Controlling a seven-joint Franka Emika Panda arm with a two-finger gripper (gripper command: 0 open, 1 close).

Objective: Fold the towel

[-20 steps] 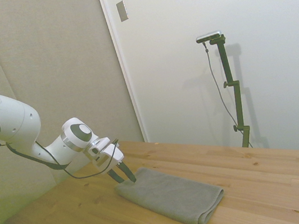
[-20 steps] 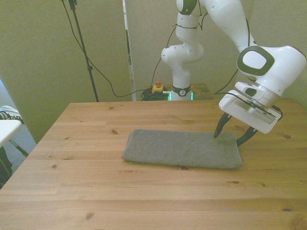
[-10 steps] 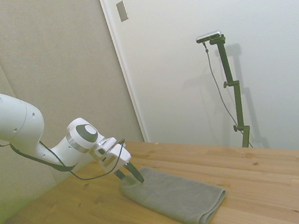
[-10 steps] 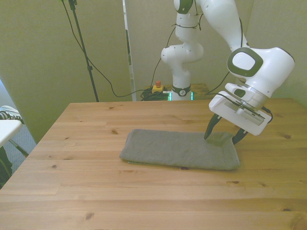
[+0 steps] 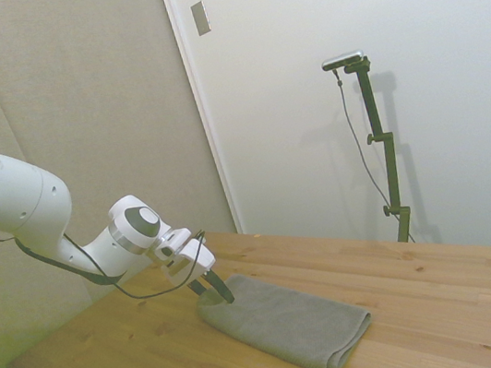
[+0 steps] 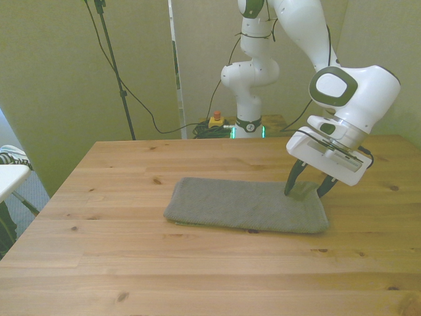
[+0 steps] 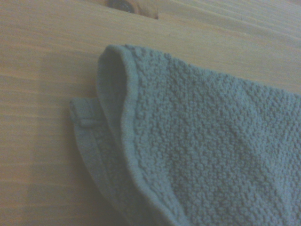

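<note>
The end effector (image 6: 306, 190) is at the towel (image 6: 247, 205) corner, still mostly open; best close on it, then lift slowly, carrying it across the bench (image 6: 197, 270)

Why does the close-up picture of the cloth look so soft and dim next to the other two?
In the wrist view the towel fills much of the frame from very close, so its hem looks slightly blurred and the light is dull; the side view is sharper but tinted green at its left edge; the front view is evenly lit, with the gripper crisp.
</note>
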